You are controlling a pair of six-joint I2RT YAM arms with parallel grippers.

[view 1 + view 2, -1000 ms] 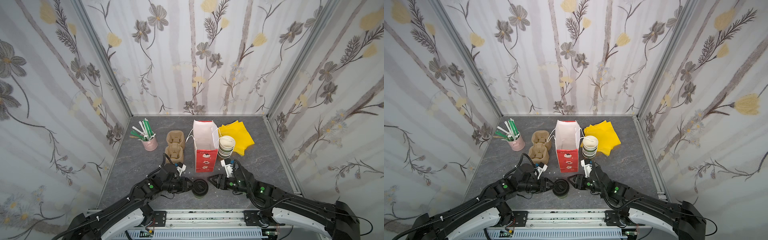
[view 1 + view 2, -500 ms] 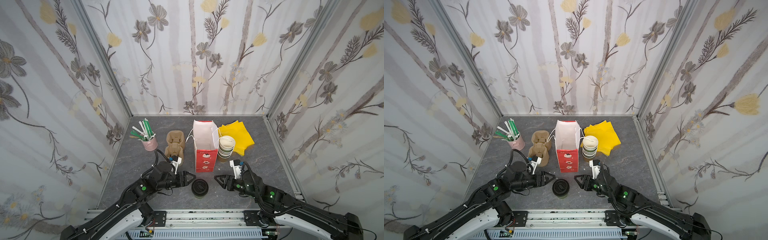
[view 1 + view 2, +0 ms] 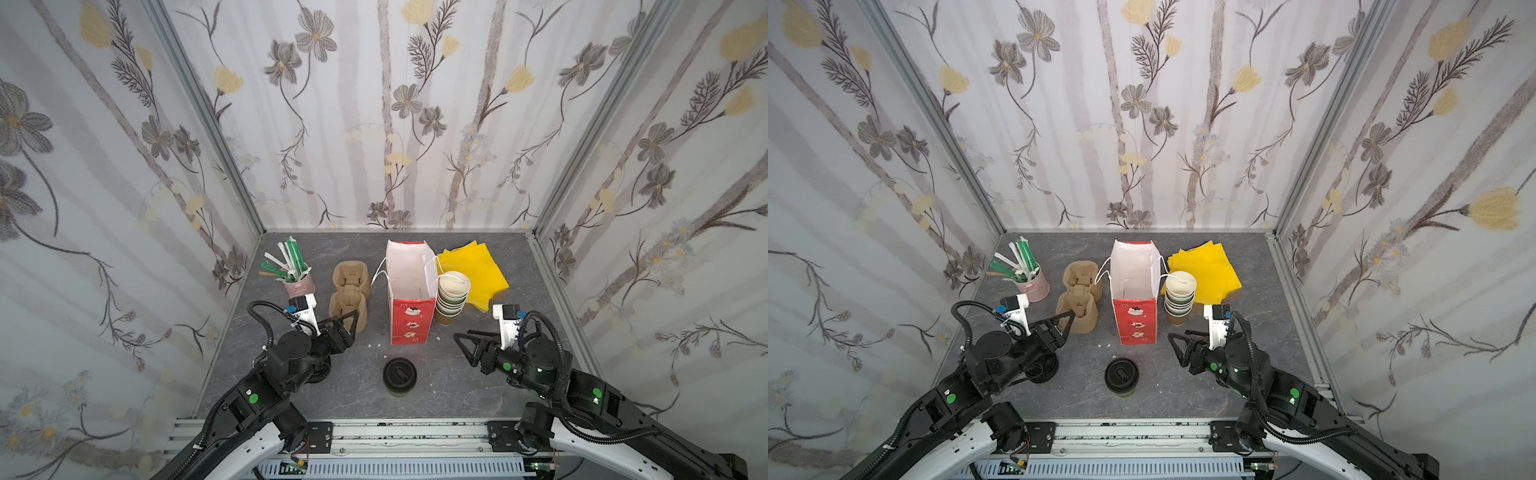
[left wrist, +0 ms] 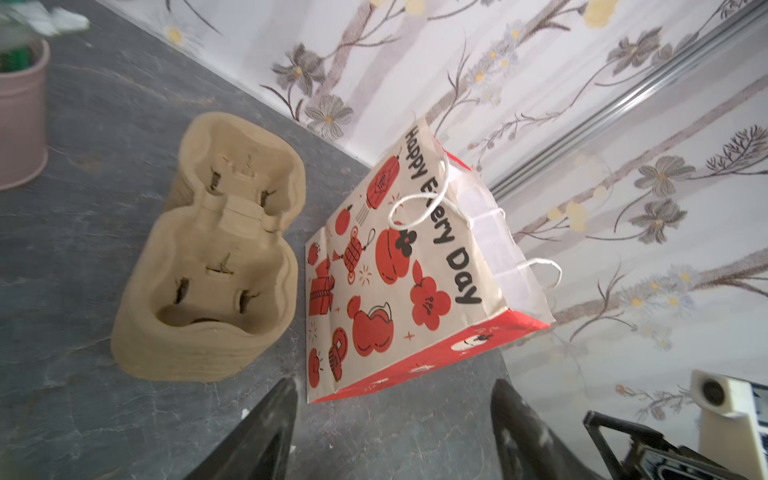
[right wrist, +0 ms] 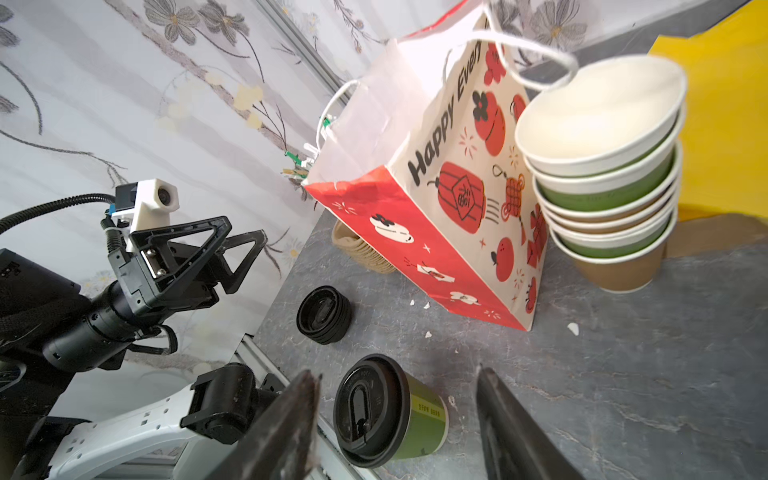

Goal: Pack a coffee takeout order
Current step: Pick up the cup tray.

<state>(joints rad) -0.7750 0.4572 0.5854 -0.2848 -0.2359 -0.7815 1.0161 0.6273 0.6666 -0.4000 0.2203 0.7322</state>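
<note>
The left arm rises from the lower left of both top views, elbow bent and wrist low over the table (image 3: 457, 399). Its left gripper (image 3: 353, 322) (image 3: 1069, 322) points up and to the right at the near end of the carrier (image 3: 349, 286). In the left wrist view the left gripper (image 4: 392, 382) has its black fingers (image 4: 270, 432) spread wide with nothing between them, and they stop short of the carrier (image 4: 216, 266) and the bag (image 4: 395, 270).

The right arm comes in from the lower right, forearm low. The right gripper (image 3: 461, 347) (image 3: 1175, 347) is turned on its side and aimed left. Its fingers are parted wide and hold nothing. In the right wrist view the right gripper (image 5: 397, 372) frames the cup (image 5: 386, 411), but the top views show them well apart.

The cup (image 3: 400, 376) (image 3: 1121, 376) stands upright at lower centre, below the bag (image 3: 409, 324). It is green paper with a glossy black domed lid.

The bag is matt paper, red on the narrow face and cream with red prints on the broad face. It is white inside, open at the top, and has white cord handles.

The carrier is rough tan pulp with two round wells, and its side shows nested layers.

Right of the bag is a cup stack (image 3: 453, 291) of green and brown paper cups, with flat yellow napkins (image 3: 478, 266) behind it. At the upper left of the table a pink tin (image 3: 299, 284) holds green and white straws (image 3: 291, 257). Ribbed black lids (image 5: 324, 316) are piled beside the left arm. The table is grey and veined like slate.
</note>
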